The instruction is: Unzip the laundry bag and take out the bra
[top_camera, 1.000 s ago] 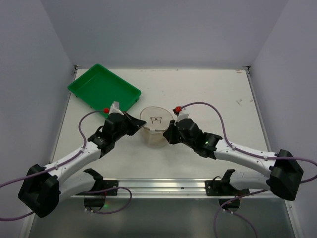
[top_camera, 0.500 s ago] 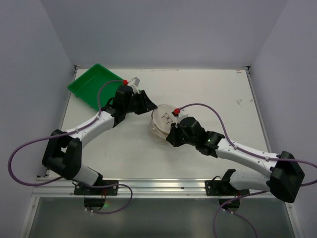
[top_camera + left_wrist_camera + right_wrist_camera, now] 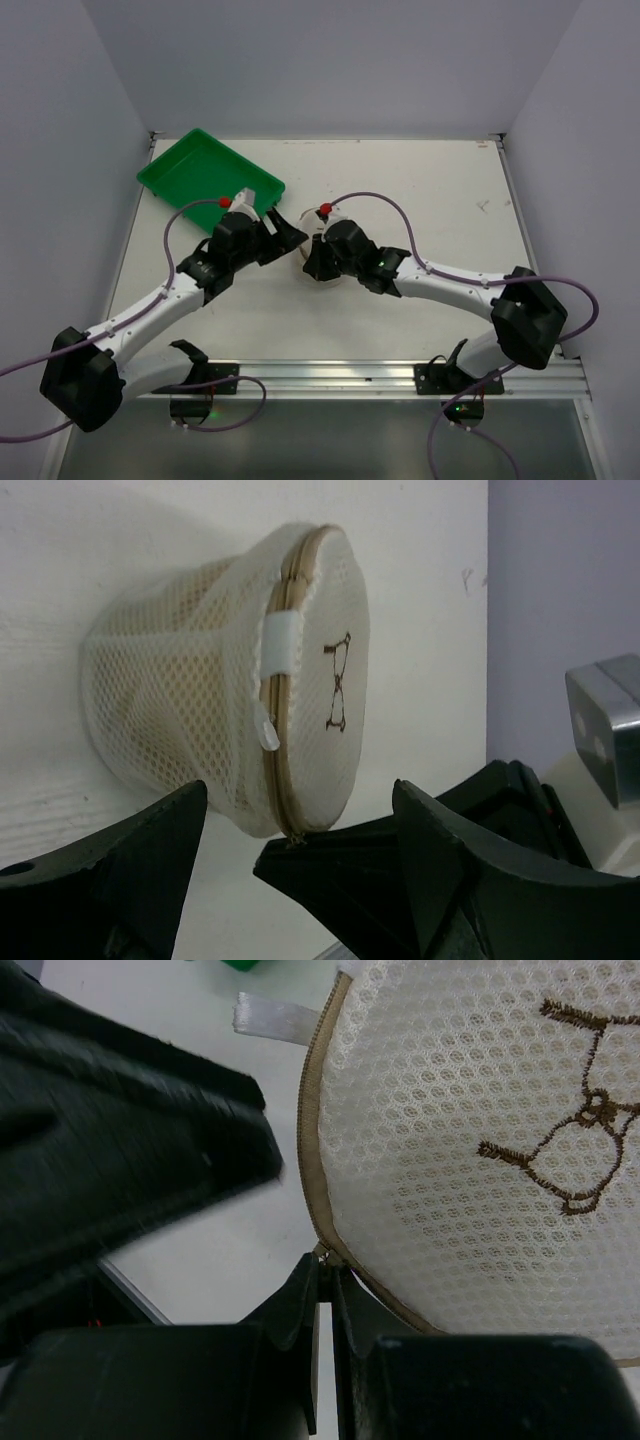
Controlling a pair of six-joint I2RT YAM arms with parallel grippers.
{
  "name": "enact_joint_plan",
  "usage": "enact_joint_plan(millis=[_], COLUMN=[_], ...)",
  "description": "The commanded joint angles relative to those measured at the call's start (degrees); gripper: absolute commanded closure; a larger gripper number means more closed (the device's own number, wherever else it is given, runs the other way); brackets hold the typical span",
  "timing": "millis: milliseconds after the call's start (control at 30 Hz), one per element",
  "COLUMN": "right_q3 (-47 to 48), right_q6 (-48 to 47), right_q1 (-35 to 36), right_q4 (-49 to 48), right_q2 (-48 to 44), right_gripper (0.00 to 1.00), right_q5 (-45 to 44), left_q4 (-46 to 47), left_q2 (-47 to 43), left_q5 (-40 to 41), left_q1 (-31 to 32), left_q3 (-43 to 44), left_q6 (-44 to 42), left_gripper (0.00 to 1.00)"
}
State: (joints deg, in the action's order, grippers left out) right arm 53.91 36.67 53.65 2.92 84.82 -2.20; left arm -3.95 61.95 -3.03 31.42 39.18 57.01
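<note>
The laundry bag, a white mesh drum, stands upright on the table, its round lid with a brown stitched mark facing up. A yellowish tint through the mesh wall is all that shows of the bra. My right gripper is shut on the zipper pull at the lid's tan rim. My left gripper stands open just beside the bag, touching nothing. From above, the bag is mostly covered, between the left gripper and the right gripper.
A green plastic tray sits at the table's back left, close behind my left gripper. A white fabric tab crosses the zip on the bag's side. Both arms meet over the middle of the white table.
My left gripper has opened, swung out toward the tray and come back beside the bag. My right gripper has pulled leftward at the zip, and the bag still stands upright.
</note>
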Motion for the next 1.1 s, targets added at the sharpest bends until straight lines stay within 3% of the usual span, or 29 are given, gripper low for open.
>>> enact_joint_plan(millis=[0,100,200,233,333,533,633,833,1000,1067], right_q3=[2.3,1.4,-0.6,-1.3,-5.1,-15.7,-17.8,-13.6,-7.0,-4.4], right_q6=[1.2,0.9,0.1,-0.5,-3.2,-6.1,-7.6,-8.9,-5.3,-2.0], right_q1=[0.5,0.6,0.7,0.6,0.0,-7.9,-13.5,-13.0,-8.0,-5.8], right_q4=[-2.6,-2.1,-1.2,-0.5,1.7,7.3,10.5,7.8,3.3,0.2], right_q2=[1.0,-0.3,-2.2,-3.9,-7.8,-18.5,-23.0,-19.8,-13.0,-8.8], right_gripper=[1.0,1.0,1.0,1.0,1.0,1.0,1.0,1.0,1.0,1.0], right_q5=[-0.3,-0.4,-1.1,-1.3,-3.5,-4.5,-4.0,7.7,14.0,15.4], left_q4=[2.9,5.1,6.0,5.6,4.0,1.0,0.9,-3.7,-2.7,-1.2], left_q2=[3.3,6.4,8.4,8.5,8.7,9.0,10.6,22.5,30.0,30.1], left_q5=[2.4,2.7,2.7,2.7,5.7,-0.1,-5.0,-12.6,-13.5,-13.8], left_q1=[3.6,4.1,4.1,4.1,3.8,-3.0,-5.8,-6.2,-6.3,-6.3], left_q3=[-0.5,0.0,0.7,1.1,2.7,3.4,5.4,19.9,30.7,31.1], left_q6=[2.8,3.3,3.3,2.5,0.4,-5.6,-13.9,-26.2,-24.8,-21.3], left_gripper=[0.23,0.35,0.59,0.77,1.0,1.0,1.0,0.98,0.75,0.53])
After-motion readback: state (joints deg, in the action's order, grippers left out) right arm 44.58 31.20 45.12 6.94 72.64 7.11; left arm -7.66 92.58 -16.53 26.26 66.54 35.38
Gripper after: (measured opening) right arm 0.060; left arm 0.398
